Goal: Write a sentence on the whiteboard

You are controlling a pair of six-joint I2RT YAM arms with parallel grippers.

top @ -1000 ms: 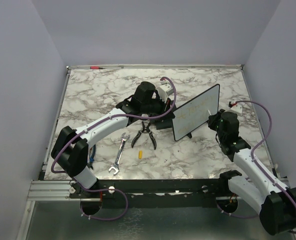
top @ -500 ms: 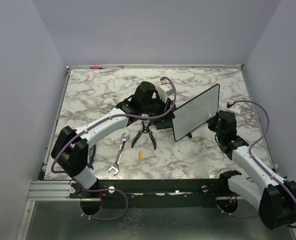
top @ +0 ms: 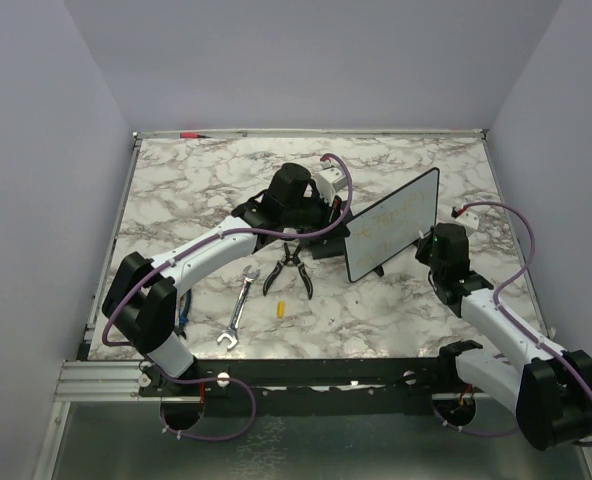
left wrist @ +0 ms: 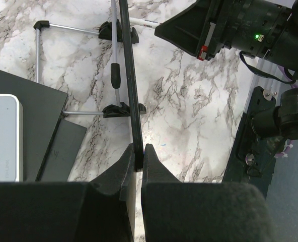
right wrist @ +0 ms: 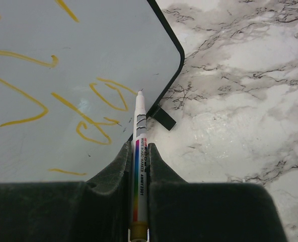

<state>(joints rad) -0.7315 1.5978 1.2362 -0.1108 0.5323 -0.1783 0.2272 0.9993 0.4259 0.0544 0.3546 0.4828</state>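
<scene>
The whiteboard [top: 394, 238] stands tilted on its black feet at centre right of the marble table. Its black frame runs edge-on [left wrist: 126, 60] in the left wrist view. My left gripper [left wrist: 138, 157] is shut on that frame at the board's left end [top: 344, 232]. Yellow handwritten strokes of the sentence [right wrist: 71, 107] cross the glossy face [right wrist: 78, 45]. My right gripper [right wrist: 140, 151] is shut on a white whiteboard marker [right wrist: 140, 131]. The marker's tip sits at the board's face near its rounded lower corner, beside the last strokes. In the top view the right gripper [top: 423, 240] is right in front of the board.
Black pliers [top: 289, 268], a steel wrench [top: 238, 310] and a small yellow cap [top: 280, 308] lie in front of the left arm. A black block with a light grey pad [left wrist: 3, 136] sits beside the board's wire stand [left wrist: 76, 70]. A red pen [top: 189, 134] lies on the back rail.
The right arm has moved slightly down, with the marker still in its jaws. The left arm and the board have stayed still.
</scene>
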